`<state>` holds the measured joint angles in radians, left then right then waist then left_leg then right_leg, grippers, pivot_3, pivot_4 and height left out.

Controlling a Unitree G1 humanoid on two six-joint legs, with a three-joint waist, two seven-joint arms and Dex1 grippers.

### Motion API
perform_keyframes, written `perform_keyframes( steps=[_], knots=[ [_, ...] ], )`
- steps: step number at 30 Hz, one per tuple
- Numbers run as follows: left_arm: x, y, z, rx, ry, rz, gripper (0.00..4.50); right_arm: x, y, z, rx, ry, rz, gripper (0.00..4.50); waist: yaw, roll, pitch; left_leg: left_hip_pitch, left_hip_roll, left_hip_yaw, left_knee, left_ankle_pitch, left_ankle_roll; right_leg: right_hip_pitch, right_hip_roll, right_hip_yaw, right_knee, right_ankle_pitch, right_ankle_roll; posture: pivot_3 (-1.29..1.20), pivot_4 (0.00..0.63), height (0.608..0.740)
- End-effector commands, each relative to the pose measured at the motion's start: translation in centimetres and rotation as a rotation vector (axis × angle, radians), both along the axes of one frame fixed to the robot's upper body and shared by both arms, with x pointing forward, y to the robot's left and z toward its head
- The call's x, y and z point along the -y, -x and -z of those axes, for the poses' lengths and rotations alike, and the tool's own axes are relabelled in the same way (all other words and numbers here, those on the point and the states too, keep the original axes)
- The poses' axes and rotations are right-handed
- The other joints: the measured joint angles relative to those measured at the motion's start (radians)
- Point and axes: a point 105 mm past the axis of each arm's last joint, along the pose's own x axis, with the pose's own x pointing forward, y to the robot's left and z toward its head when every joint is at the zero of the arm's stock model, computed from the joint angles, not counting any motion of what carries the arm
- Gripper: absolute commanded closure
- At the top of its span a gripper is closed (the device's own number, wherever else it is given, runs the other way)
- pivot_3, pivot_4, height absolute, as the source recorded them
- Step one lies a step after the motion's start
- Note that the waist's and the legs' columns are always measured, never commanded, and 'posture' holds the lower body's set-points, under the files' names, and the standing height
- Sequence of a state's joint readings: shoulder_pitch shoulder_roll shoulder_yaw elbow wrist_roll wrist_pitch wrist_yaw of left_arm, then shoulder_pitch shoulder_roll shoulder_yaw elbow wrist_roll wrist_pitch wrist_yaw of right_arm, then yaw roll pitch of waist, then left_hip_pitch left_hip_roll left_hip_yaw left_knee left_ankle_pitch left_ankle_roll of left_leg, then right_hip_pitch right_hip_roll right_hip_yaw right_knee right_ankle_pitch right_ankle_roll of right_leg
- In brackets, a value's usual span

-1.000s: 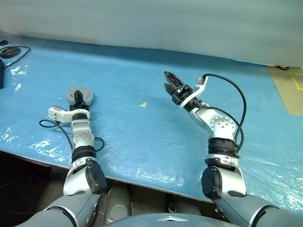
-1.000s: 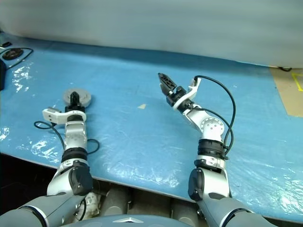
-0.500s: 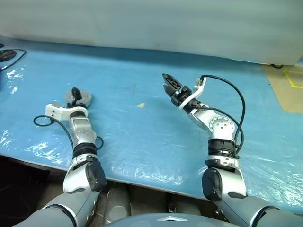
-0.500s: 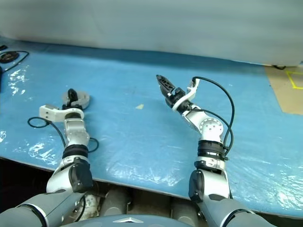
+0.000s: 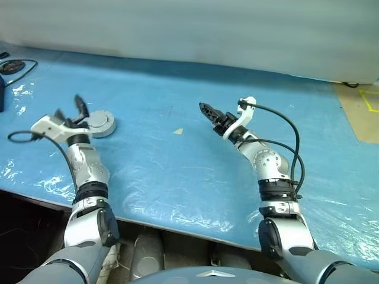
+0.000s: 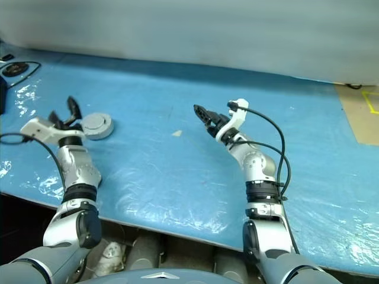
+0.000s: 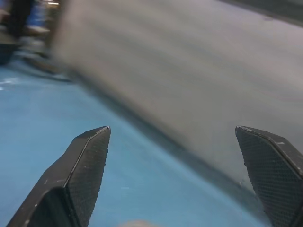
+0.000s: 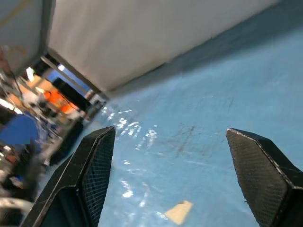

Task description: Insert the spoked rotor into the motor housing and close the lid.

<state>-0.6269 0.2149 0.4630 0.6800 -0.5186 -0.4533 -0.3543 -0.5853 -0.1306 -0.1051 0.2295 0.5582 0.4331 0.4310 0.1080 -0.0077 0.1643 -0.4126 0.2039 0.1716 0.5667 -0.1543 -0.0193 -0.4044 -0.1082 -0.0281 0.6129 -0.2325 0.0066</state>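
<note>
One round silver motor assembly (image 5: 100,123), lid on top, lies flat on the blue table (image 5: 177,171), just right of my left gripper (image 5: 70,111), which hangs wide open and empty. My right gripper (image 5: 210,112), also open and empty, is well apart. No writing is readable.

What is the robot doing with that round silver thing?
Right now it isn't holding anything. The round silver lid lies flat on the blue table. The left pincer is open and raised in the air just beside the lid, not touching it. The right pincer is open too, held up over the middle of the table. A small tan scrap lies between them.
</note>
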Motion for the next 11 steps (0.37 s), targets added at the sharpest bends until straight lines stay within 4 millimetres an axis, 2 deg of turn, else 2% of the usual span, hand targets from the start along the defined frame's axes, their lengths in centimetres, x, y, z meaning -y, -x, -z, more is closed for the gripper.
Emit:
perform_keyframes(
  steps=[1,3,6,10,11],
  knots=[
    [5.1,0.1,-1.8,0.042,-0.247,0.259,0.04,-0.5,1.2,-3.1,0.285,0.189,-0.004,0.59,-0.005,0.0,0.0,0.0,0.0,0.0,0.0,0.0,0.0,0.0,0.0,0.0,0.0,0.0,0.0,0.0,0.15,0.74],
    [7.6,0.5,-1.7,0.038,-0.358,0.393,0.04,-0.6,1.7,-3.1,0.328,0.221,-0.032,0.59,-0.012,0.0,0.0,0.0,0.0,0.0,0.0,0.0,0.0,0.0,0.001,0.0,0.0,0.0,0.0,0.0,0.15,0.74],
    [11.4,1.7,-0.9,0.022,-0.558,0.597,0.04,-0.3,2.7,-2.4,0.41,0.359,-0.067,0.59,-0.015,0.0,0.0,0.001,0.001,0.001,0.0,0.0,0.0,-0.001,0.002,0.001,0.0,0.0,-0.001,0.0,0.15,0.74],
    [13.5,2.6,-0.7,0.03,-0.616,0.727,0.04,1.1,3.7,-1.0,0.409,0.412,-0.114,0.59,-0.015,0.0,0.0,0.001,0.001,0.002,0.0,0.0,0.001,-0.001,0.002,0.002,0.0,0.0,-0.001,0.0,0.15,0.74],
    [13.9,2.8,-0.7,0.038,-0.617,0.75,0.02,1.5,4.0,-0.4,0.405,0.428,-0.127,0.41,-0.015,0.0,0.0,0.001,0.001,0.002,0.0,0.0,0.001,-0.001,0.002,0.002,0.001,-0.001,-0.002,0.0,0.15,0.74]
  ],
)
